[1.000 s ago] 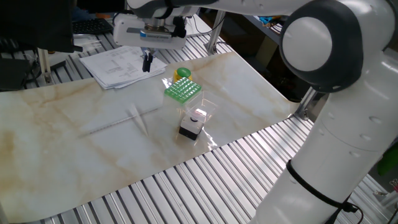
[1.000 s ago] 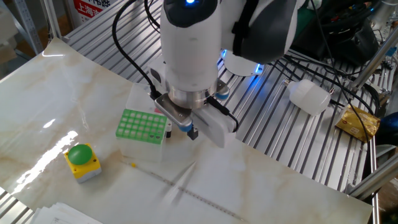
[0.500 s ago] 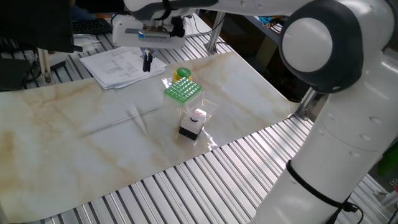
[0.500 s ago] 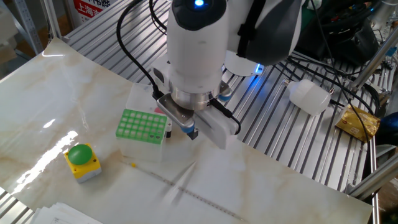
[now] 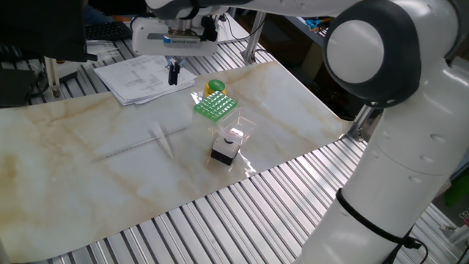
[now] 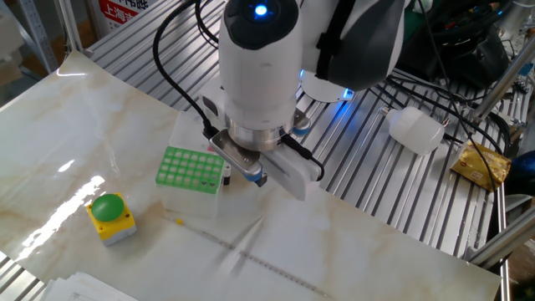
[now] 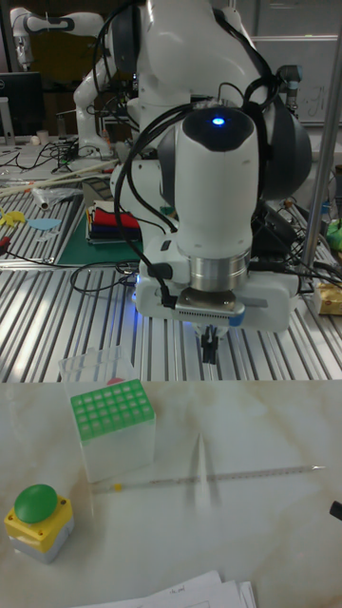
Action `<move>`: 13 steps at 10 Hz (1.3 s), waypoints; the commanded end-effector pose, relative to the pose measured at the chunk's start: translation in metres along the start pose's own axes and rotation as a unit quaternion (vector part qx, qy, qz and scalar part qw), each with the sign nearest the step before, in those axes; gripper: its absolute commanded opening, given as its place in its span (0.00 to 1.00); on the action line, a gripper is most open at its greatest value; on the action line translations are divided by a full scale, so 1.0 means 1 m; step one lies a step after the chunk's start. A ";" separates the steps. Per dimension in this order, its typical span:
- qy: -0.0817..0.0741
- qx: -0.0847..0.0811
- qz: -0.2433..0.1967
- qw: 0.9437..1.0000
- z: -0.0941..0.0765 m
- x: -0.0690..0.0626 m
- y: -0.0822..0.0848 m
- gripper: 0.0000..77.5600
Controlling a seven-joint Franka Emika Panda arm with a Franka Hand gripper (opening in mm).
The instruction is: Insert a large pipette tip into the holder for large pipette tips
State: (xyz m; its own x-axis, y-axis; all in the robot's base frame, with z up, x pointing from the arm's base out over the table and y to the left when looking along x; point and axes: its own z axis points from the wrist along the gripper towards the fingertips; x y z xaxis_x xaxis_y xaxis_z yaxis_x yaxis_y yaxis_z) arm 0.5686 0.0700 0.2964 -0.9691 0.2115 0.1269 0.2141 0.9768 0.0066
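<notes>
Hand (image 7: 208, 353) above table, green rack (image 7: 113, 411) holes unfilled, pipette tip (image 7: 206, 465) lying beside

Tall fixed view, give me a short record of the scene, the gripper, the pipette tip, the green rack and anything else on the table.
gripper: above the table, fingers close together, nothing visibly held
large pipette tip: lying flat on the marble surface, across a long thin rod
green rack: upright, left of the tip, holes look empty
button box: yellow with green button, near the front left
papers: at the bottom edge
</notes>
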 end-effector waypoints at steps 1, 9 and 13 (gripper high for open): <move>0.009 0.002 -0.002 1.000 -0.001 0.000 0.000 0.00; 0.017 0.017 0.001 1.000 0.028 -0.034 0.008 0.00; 0.018 0.018 -0.001 1.000 0.055 -0.055 0.015 0.00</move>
State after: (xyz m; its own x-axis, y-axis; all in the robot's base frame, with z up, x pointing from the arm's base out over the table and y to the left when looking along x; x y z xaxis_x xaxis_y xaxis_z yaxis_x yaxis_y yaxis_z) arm 0.6097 0.0725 0.2437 -0.9639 0.2094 0.1647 0.2079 0.9778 -0.0265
